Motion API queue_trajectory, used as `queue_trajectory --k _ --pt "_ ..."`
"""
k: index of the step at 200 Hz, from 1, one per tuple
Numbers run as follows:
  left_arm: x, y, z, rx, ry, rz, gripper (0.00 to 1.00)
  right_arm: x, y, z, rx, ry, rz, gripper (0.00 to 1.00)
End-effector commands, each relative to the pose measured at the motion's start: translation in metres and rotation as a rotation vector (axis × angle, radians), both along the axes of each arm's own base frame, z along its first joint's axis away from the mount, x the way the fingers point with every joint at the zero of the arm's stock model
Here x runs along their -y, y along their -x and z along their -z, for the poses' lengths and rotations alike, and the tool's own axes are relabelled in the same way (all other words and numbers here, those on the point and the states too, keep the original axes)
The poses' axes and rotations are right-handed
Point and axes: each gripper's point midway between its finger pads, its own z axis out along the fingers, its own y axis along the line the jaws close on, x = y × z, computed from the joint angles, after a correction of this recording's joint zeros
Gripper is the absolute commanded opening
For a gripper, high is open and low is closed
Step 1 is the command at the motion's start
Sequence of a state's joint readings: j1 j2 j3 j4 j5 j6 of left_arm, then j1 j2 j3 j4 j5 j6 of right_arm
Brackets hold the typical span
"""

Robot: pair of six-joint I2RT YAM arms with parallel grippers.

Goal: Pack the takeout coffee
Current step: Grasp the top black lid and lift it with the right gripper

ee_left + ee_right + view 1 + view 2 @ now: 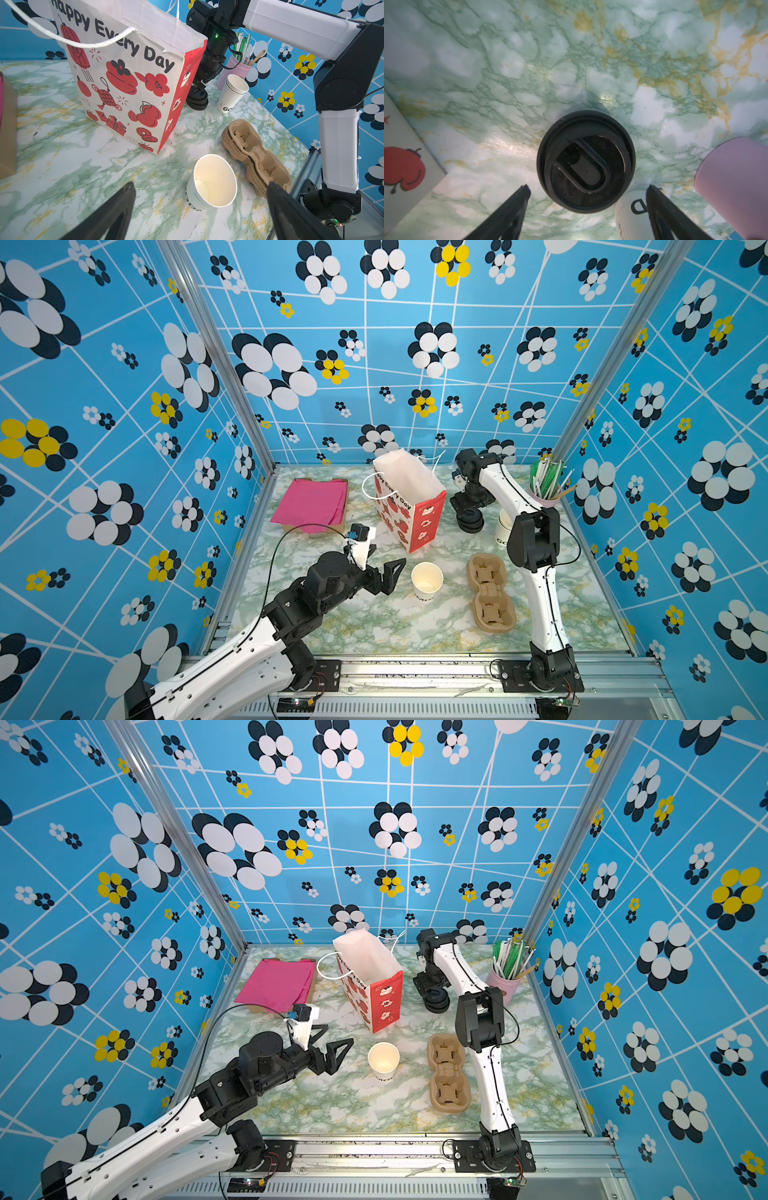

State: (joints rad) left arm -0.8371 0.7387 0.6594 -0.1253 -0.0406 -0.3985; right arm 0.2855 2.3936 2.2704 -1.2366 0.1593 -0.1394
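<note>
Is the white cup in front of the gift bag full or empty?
Empty: the left wrist view looks down into the lidless white cup, standing upright, and shows its bare bottom.

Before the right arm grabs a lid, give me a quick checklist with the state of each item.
1. Right gripper jaws open above the lid stack: ok.
2. Lid stack centred between the jaws: ok.
3. Room beside the stacked cups: not ok, they crowd one jaw.
4. Open cup upright, lidless: ok.
5. Left gripper open, clear of that cup: ok.
6. Bag upright, mouth open: ok.
</note>
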Motion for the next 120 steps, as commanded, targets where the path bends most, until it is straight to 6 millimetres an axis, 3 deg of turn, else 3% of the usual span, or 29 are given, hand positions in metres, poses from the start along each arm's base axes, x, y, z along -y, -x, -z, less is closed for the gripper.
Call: queue_trajectory --k 1,120 --pt "0.002 -0.003 -0.005 0.004 0.022 -0.001 0.99 0.006 0.005 0.004 -0.041 0.026 -0.005 0.87" --pt "0.005 -0.006 -0.001 -0.011 0.011 -0.002 0.99 0.005 0.010 0.027 -0.107 0.031 -0.008 0.75"
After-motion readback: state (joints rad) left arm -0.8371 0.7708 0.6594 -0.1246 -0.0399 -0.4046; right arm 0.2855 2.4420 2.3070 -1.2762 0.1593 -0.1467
